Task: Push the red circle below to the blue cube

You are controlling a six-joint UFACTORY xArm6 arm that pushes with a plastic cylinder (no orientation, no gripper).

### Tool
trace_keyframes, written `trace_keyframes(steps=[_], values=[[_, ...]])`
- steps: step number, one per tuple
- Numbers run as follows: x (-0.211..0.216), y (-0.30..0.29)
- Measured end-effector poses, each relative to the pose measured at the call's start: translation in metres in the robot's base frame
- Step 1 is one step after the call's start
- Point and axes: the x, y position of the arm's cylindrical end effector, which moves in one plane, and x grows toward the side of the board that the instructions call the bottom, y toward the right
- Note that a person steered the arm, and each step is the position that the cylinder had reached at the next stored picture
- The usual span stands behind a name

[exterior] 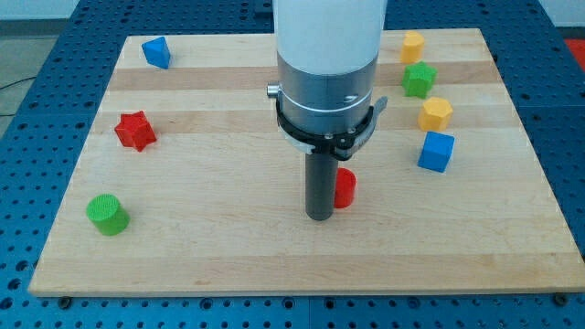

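My tip [319,217], the lower end of the dark rod, rests on the pale wooden board [228,256] and has nothing to open or close: it is a plain rod, so it grips nothing and can only push. It stands touching, or all but touching, the view's left side of the red circle [345,189], a small red plastic cylinder partly hidden behind the rod.

Taking the blue cube [436,151], a blue plastic block, as the landmark: the red circle lies to its left in the view and slightly lower, with bare board between them. I judge the task partly done at best; the circle is near the cube but not yet beneath it, and a push toward the view's right, keeping a little lower than the cube, seems to be what remains. With my tip on the circle's left side, that push looks well set up.

Just above the blue cube sits a yellow hexagonal block [436,113], above that a green star-shaped block [420,79], and higher again a second yellow block [413,46]. None of them lies on the path. Far to the cube's left are a red star block [135,131], a green cylinder [108,215] and, toward the top, another blue block [156,52]. The only risk I see is the circle slipping off my round tip and nudging the cube itself.
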Motion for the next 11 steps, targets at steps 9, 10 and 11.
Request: trace_keyframes(steps=[9,10,11], values=[[-0.041,0.061],[-0.049,0.081],[-0.021,0.114]])
